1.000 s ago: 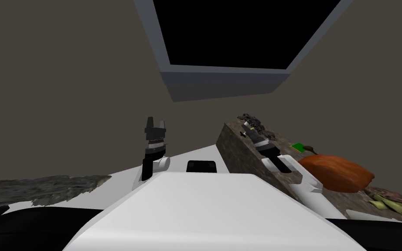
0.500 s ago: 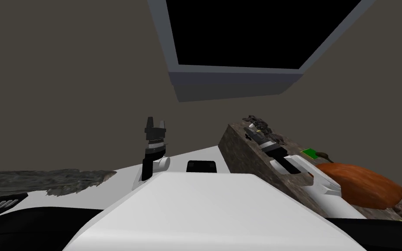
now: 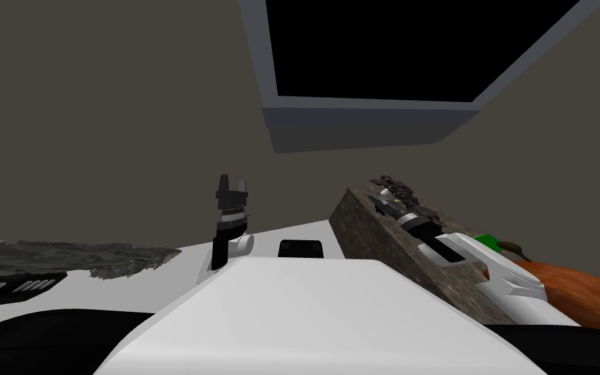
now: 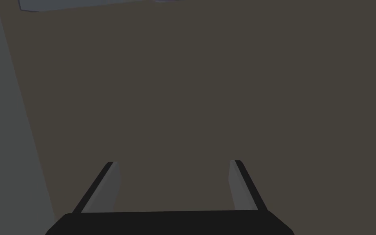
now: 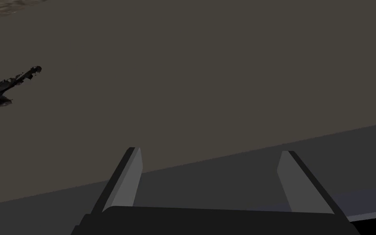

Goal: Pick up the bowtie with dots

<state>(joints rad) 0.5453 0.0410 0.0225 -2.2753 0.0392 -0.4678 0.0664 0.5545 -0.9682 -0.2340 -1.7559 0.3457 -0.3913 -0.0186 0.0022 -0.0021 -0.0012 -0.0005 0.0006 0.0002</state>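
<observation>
Head camera has swung, sliding the mottled table point(image 3: 357, 224) toward three o'clock. Right gripper point(image 3: 381, 199), wide and empty, hovers above it; the dark bowtie point(image 3: 399, 187) lies just beyond at one o'clock. Left gripper point(image 3: 232, 185) wide.

A grey-framed window point(image 3: 364, 124) with a black area behind its frame sits high on the dull brown wall. Below it to the right, a mottled brown, stone-textured block point(image 3: 364, 228) runs slantwise. The right arm reaches along its top, and the right gripper point(image 3: 383, 200) lies just beside a black crumpled lump point(image 3: 397, 185) at the block's far end. Nearer, past the forearm, are a small bright green piece point(image 3: 485, 239) and a rounded orange mass point(image 3: 582, 294). The left gripper point(image 3: 232, 185) points upward near the middle, its two fingers apart. At far left, a ragged grey mottled sheet point(image 3: 77, 255) lies on a white surface point(image 3: 279, 234).
</observation>
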